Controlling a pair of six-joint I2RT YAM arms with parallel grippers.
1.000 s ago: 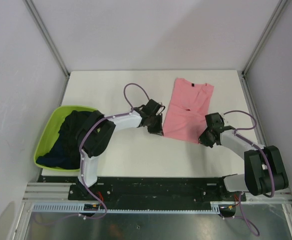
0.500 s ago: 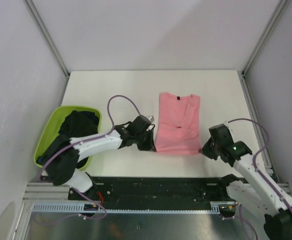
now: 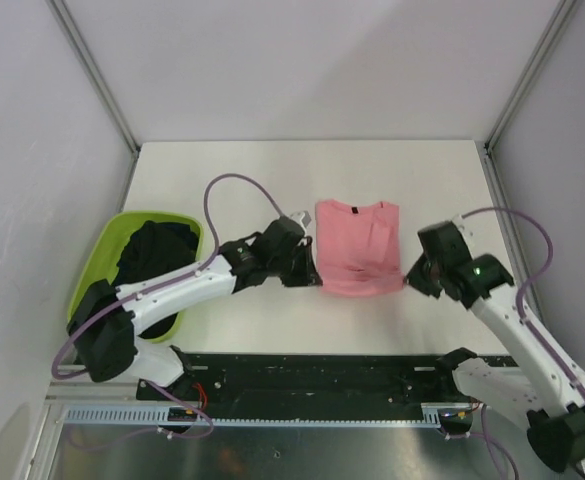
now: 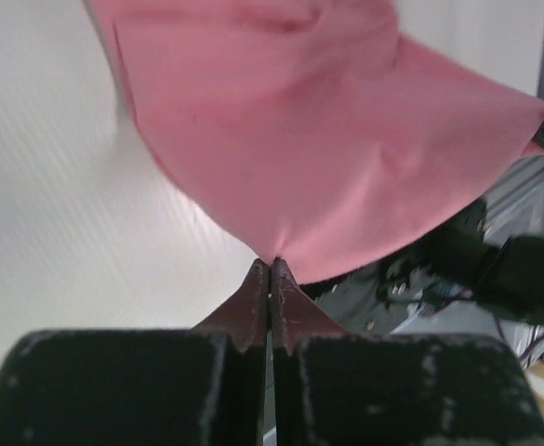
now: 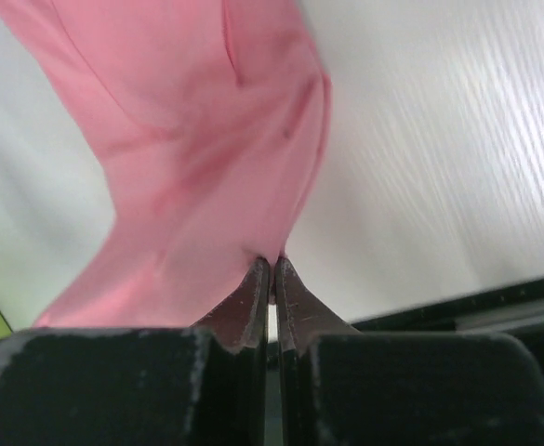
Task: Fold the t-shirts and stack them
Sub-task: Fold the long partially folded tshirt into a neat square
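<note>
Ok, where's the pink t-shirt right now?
In the top view the pink t-shirt is on the table, slightly right of centre, its near corners pinched by the left hand and the right hand, well right of the green tub.

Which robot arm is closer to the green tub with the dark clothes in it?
Left. The left gripper pinches the pink t-shirt on the edge facing the green tub; the right gripper pinches the opposite edge, farther away.

In both wrist views the pink t-shirt [image 4: 346,167] is blurred and cut off at 12 o'clock; the left arm [image 3: 177,288] hides the 7 o'clock side of the dark t-shirts [image 3: 152,250]
</note>
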